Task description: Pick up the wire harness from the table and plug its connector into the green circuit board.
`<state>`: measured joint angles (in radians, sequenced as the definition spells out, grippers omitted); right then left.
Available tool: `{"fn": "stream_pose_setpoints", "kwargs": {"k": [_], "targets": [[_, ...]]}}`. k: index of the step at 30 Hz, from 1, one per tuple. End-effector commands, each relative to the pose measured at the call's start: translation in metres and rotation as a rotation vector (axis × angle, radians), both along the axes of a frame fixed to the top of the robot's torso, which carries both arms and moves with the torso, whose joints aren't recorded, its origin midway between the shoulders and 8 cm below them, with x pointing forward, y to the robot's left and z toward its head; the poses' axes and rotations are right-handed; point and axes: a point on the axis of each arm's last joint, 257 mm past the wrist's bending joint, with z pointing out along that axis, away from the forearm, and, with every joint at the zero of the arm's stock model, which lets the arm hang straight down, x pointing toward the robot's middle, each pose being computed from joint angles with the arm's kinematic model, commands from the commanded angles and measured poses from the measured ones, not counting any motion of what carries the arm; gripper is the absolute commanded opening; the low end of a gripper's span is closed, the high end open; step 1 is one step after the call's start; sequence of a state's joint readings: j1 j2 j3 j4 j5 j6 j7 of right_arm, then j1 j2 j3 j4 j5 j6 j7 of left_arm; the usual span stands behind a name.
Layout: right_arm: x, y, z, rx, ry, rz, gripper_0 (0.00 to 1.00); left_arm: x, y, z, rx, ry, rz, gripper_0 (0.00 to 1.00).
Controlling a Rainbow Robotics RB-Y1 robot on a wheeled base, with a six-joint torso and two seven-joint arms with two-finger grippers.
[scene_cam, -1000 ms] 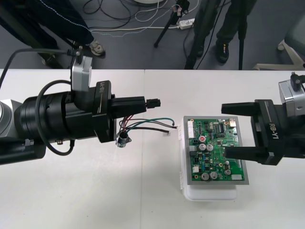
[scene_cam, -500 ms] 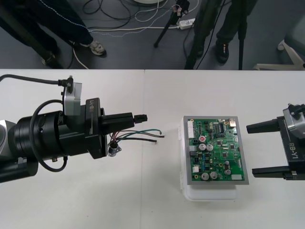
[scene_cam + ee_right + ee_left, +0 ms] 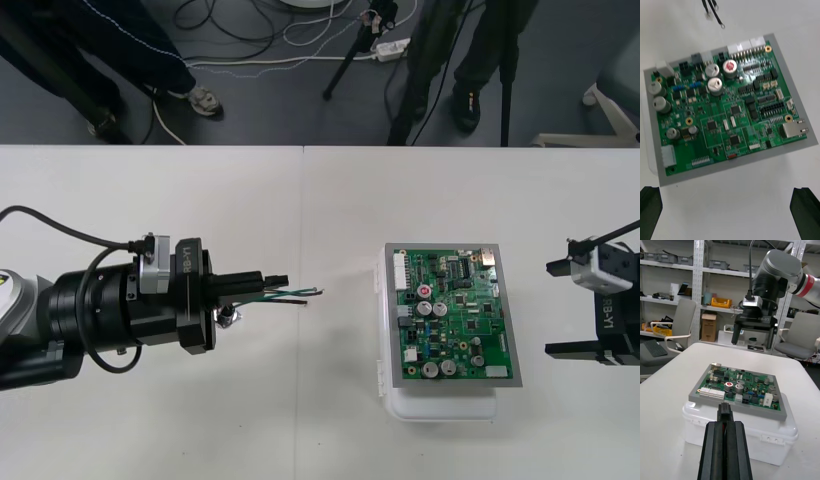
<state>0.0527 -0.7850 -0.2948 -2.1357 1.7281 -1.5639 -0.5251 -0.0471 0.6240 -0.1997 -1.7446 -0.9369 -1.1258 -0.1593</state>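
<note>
Front view. The left arm lies low and level across the table (image 3: 320,420), reaching in from the left with its wrist pointing at the green circuit board (image 3: 452,312). The left gripper (image 3: 258,283) is clamped on the wire harness (image 3: 285,293). The black plug (image 3: 274,281) sticks out at the fingertips. Green and black wires (image 3: 300,294) trail past the tips toward the board, and their loose ends stop well short of it. The metal socket (image 3: 228,318) hangs under the gripper body; cannot tell if it touches the table. The board sits flat on its white base (image 3: 440,405), right of centre. The right arm is at the right edge, with the right gripper (image 3: 565,310) spread wide and holding nothing, just beside the board's right side and not touching it.

Right wrist view. Looking down on the board. This arm's two fingers (image 3: 650,210) stand far apart with only bare table between them. The harness's thin wire ends hang beyond the board's far edge.

Left wrist view. This arm's fingers (image 3: 713,450) are pressed together, pinching the plug level at their tips. The plug is aimed at the near edge of the board, but well short of it. The right gripper hangs beyond the board, fingers pointing down and spread.
</note>
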Motion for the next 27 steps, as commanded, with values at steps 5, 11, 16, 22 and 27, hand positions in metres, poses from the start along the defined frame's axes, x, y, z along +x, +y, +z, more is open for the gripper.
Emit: {"fn": "stream_pose_setpoints", "kwargs": {"k": [5, 11, 16, 22, 27], "targets": [[0.003, -0.012, -0.018, -0.222, -0.048, 0.074, 1.00, -0.017, -0.001, -0.017, -0.034, -0.036, -0.114, 0.00], [0.008, -0.013, -0.031, -0.305, -0.058, 0.105, 1.00, -0.016, -0.002, -0.035, -0.035, -0.058, -0.139, 0.00], [0.013, -0.014, -0.040, -0.368, -0.071, 0.130, 1.00, -0.012, -0.008, -0.054, -0.034, -0.077, -0.163, 0.00], [0.016, -0.012, -0.041, -0.399, -0.093, 0.164, 1.00, -0.007, -0.018, -0.073, -0.034, -0.079, -0.197, 0.00], [0.019, -0.010, -0.043, -0.425, -0.106, 0.187, 1.00, -0.003, -0.026, -0.079, -0.014, -0.083, -0.212, 0.00]]}}
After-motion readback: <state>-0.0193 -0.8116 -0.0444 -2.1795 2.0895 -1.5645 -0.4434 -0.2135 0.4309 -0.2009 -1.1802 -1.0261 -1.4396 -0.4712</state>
